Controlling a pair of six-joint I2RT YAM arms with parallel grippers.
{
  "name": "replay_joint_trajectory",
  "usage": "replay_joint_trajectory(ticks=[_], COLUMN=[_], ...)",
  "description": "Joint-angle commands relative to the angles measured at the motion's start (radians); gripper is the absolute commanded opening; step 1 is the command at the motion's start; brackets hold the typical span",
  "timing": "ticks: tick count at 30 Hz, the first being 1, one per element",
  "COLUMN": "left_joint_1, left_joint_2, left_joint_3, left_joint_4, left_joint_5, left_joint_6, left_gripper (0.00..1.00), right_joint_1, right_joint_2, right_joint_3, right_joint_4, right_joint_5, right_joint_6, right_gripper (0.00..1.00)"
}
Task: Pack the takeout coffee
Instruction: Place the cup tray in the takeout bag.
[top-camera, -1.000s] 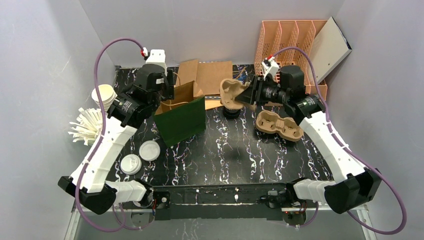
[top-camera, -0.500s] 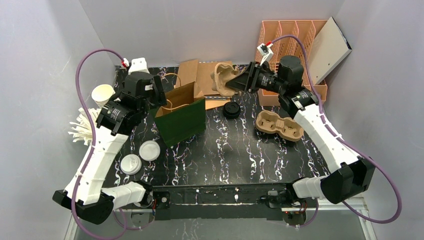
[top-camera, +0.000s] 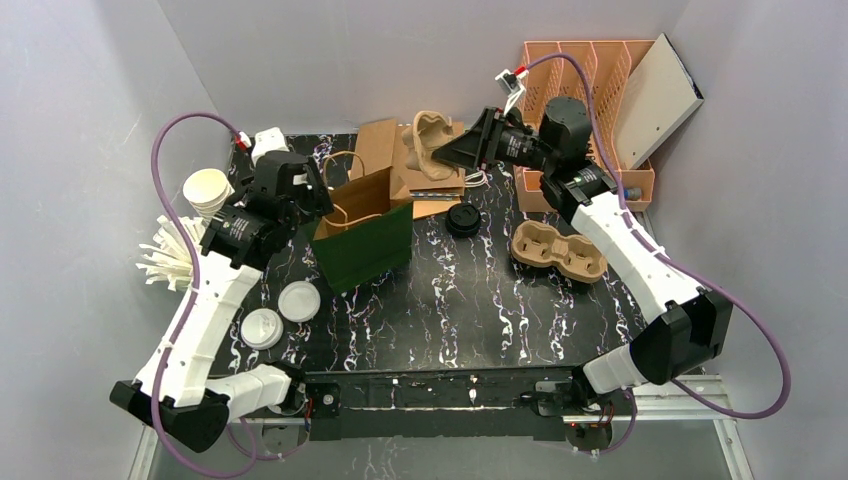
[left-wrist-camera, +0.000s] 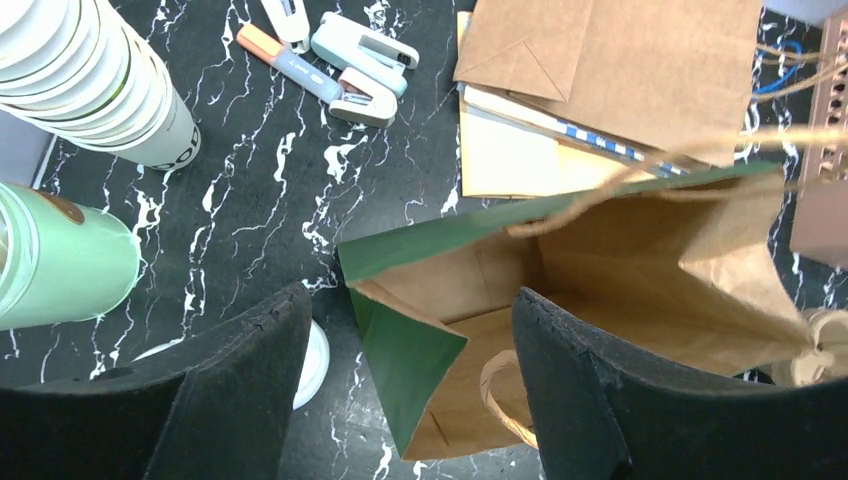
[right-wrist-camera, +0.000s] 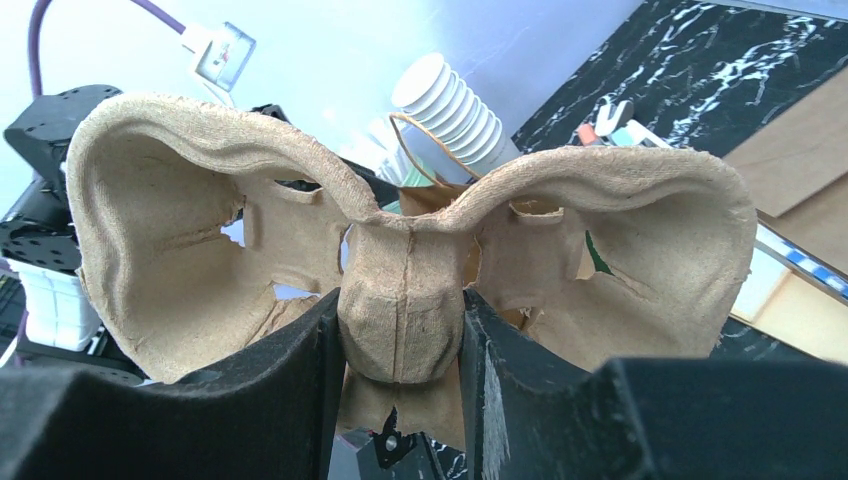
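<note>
A green paper bag (top-camera: 362, 235) with a brown inside stands open left of centre; the left wrist view looks down into it (left-wrist-camera: 600, 290). My left gripper (top-camera: 303, 196) is open over the bag's left end, one finger on each side of its corner (left-wrist-camera: 405, 390). My right gripper (top-camera: 460, 152) is shut on the middle ridge of a tan pulp cup carrier (top-camera: 428, 148) and holds it on edge in the air behind the bag's right end. The carrier fills the right wrist view (right-wrist-camera: 400, 250), with my right gripper (right-wrist-camera: 402, 345) clamped on its centre.
A second pulp carrier (top-camera: 558, 250) and a black lid (top-camera: 462, 220) lie right of the bag. Two white lids (top-camera: 299, 300) lie in front left. A stack of white cups (top-camera: 208, 190), white sticks (top-camera: 175, 255), flat brown bags (top-camera: 378, 145) and an orange file rack (top-camera: 585, 90) ring the back.
My right arm has moved the carrier left and back toward the bag, holding it on edge. My left arm has drawn slightly left.
</note>
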Motion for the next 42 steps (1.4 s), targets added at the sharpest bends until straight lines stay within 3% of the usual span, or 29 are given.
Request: replay_joint_trajectory(ticks=[1, 6, 10, 16, 25, 37, 42], left_joint_1=[0.040, 0.053, 0.056, 0.057, 0.065, 0.087, 0.086], left_joint_2=[-0.039, -0.007, 0.011, -0.050, -0.058, -0.024, -0.016], left_joint_3=[0.008, 0.088, 0.106, 0.062, -0.074, -0.130, -0.157], left_joint_4=[0.078, 0.072, -0.005, -0.027, 0.034, 0.113, 0.100], left_joint_5=[0.015, -0.033, -0.085, -0.207, -0.011, 0.151, 0.121], left_joint_6=[-0.041, -0.054, -0.158, -0.206, -0.229, -0.191, -0.180], left_gripper=[0.73, 0.68, 0.63, 0.71, 0.68, 0.68, 0.66], right_joint_1=[0.026, 0.028, 0.031, 0.031, 0.033, 0.035, 0.052], right_joint_2=[0.011, 0.012, 0.012, 0.015, 0.019, 0.033, 0.072], right_joint_3=[0.076, 0.067, 0.065, 0.060, 0.052, 0.048, 0.093], right_joint_4=[0.098, 0.096, 0.092, 0.091, 0.090, 0.087, 0.067], right_joint_5=[-0.019, 0.000, 0.011, 0.014, 0.016, 0.000, -0.027], right_joint_6=[0.017, 0.014, 0.009, 0.005, 0.008, 0.017, 0.016], right_gripper=[0.43, 0.43, 0.43, 0.43, 0.43, 0.43, 0.42])
